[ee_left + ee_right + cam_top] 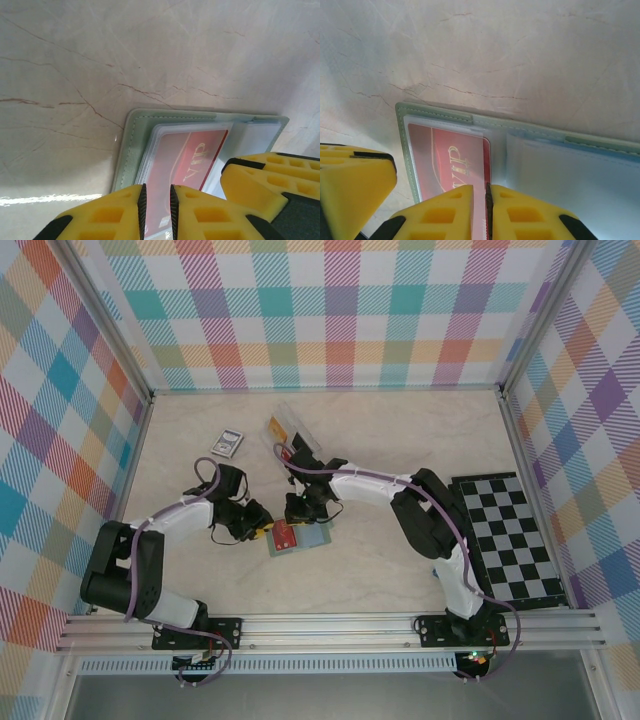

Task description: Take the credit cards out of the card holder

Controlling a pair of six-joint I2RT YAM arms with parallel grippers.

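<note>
Ahead, the card holder [128, 150] ends squarely — open table [150, 50] beyond.

A robot lab's test cell: a marble-look desk [420, 430] boxed in by plaid-printed panels [330, 320], with a left arm [150, 540] and a right arm [430, 520] bolted to an aluminium rail [330, 623] along its near edge and a checkerboard mat [505, 535] at its right edge.

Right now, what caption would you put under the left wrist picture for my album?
Left gripper nearly closed at the edge of a red VIP card inside the open sage-green card holder.
</note>
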